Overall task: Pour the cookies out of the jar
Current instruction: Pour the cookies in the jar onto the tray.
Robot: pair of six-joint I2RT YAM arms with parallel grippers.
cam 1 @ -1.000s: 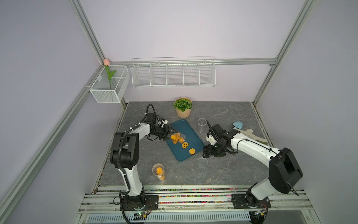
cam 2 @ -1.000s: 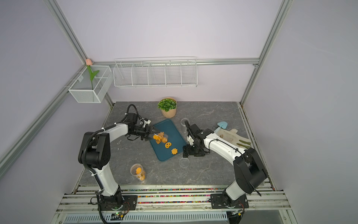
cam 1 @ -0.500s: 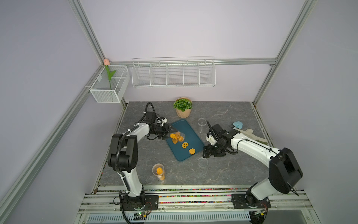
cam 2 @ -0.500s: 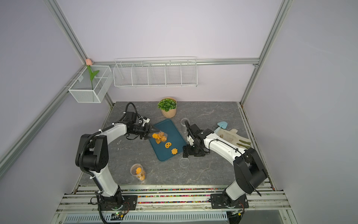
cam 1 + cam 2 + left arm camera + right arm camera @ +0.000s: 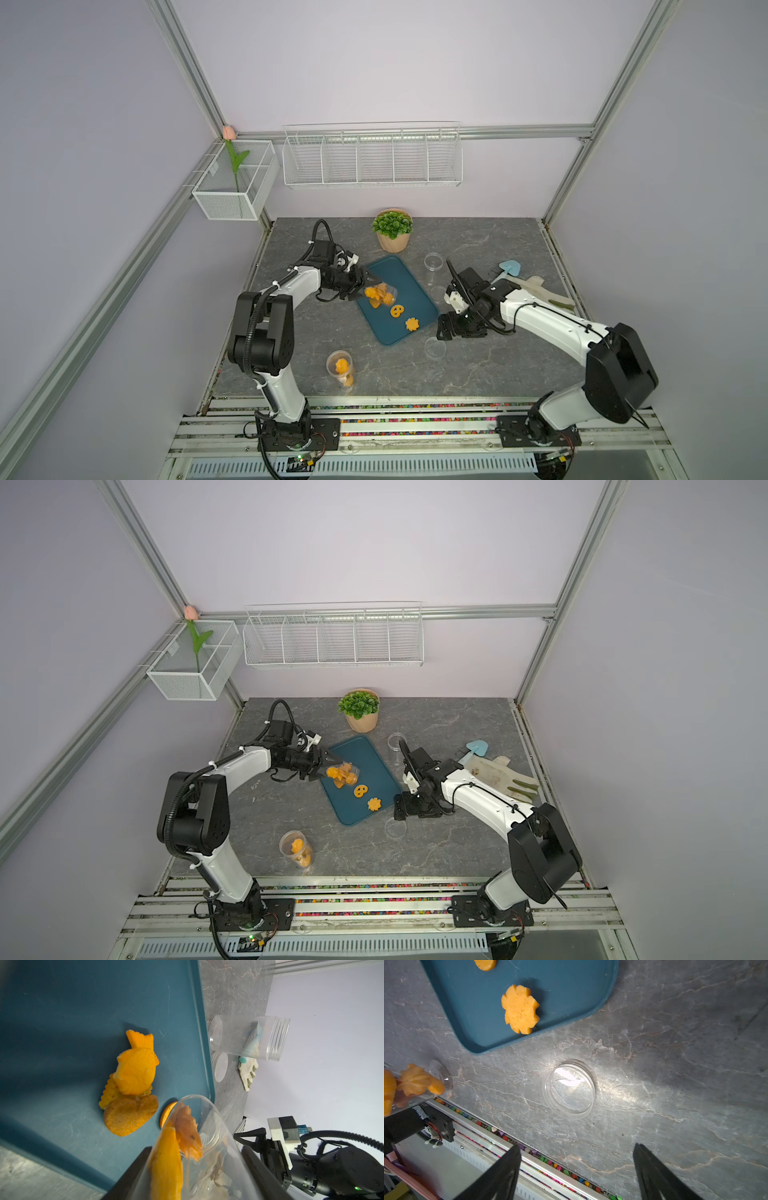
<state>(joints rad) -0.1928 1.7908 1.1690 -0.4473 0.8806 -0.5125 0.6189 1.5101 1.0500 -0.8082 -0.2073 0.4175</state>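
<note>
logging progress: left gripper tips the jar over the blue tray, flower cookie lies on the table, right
No: the flower cookie lies on the blue tray, not the table; the right wrist view shows it. The left gripper does tip the jar.

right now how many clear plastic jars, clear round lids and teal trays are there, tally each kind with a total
clear plastic jars: 3 (tilted jar, front jar, empty jar)
clear round lids: 2 (front lid, back lid)
dark teal rectangular tray: 1
total: 6
</note>
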